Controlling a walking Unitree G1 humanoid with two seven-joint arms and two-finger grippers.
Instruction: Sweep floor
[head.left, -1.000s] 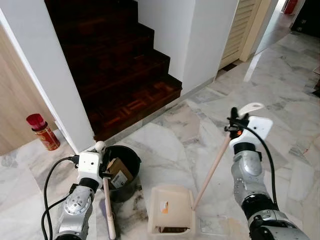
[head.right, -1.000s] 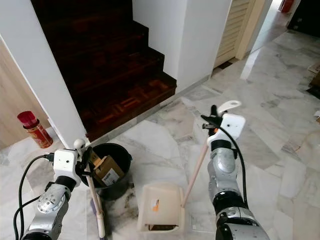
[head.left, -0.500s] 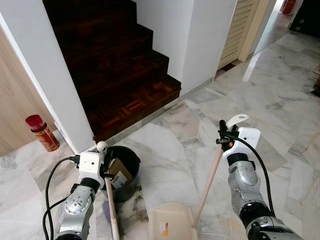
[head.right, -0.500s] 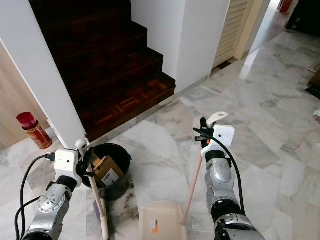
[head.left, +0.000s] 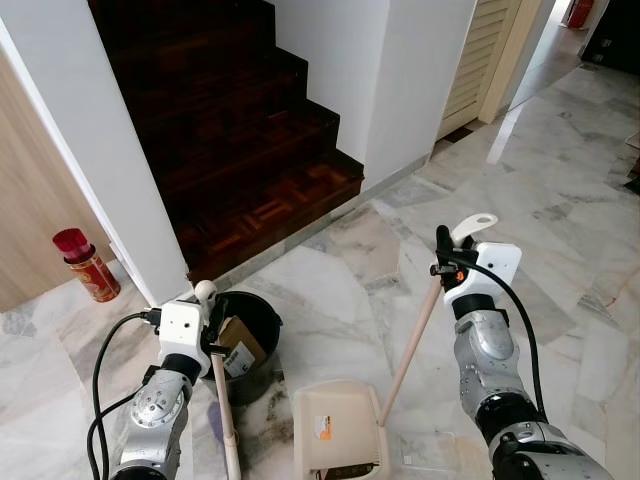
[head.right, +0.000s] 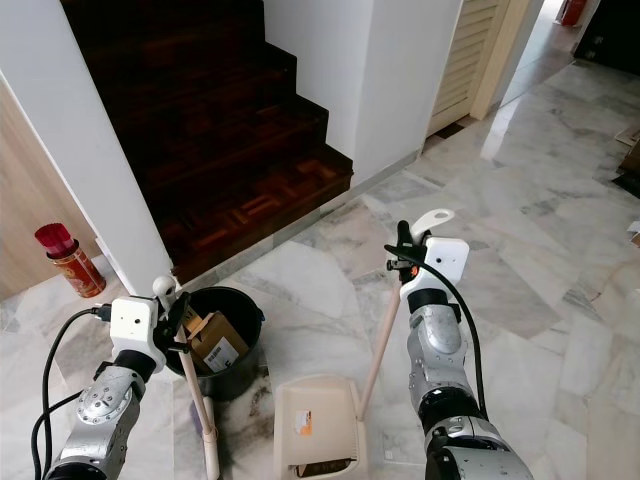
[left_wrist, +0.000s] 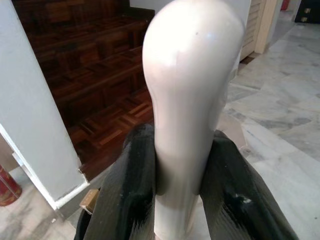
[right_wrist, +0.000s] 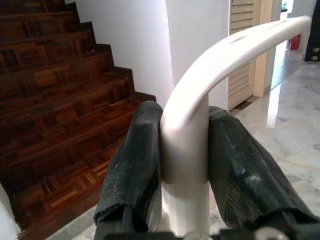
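Observation:
My left gripper (head.left: 211, 349) is shut on the cream broom handle (head.left: 226, 425), which runs down to the floor beside the black bin (head.left: 262, 312). Both black fingers (left_wrist: 129, 196) clamp the handle's rounded top (left_wrist: 187, 100) in the left wrist view. My right gripper (head.left: 443, 268) is shut on the long pale handle (head.left: 410, 342) of the cream dustpan (head.left: 335, 432). The pan rests on the marble floor between my arms. In the right wrist view the fingers (right_wrist: 134, 162) pinch the handle just under its curved grip (right_wrist: 220, 55).
The black bin holds a cardboard box (head.left: 236, 346). A red can (head.left: 88, 265) stands by the wooden wall at left. Dark wooden stairs (head.left: 250, 150) rise ahead between white walls (head.left: 415, 80). Open marble floor (head.left: 560, 170) stretches to the right.
My right gripper has moved left with the dustpan handle, and the dustpan has shifted slightly on the floor. The left gripper and broom have moved too.

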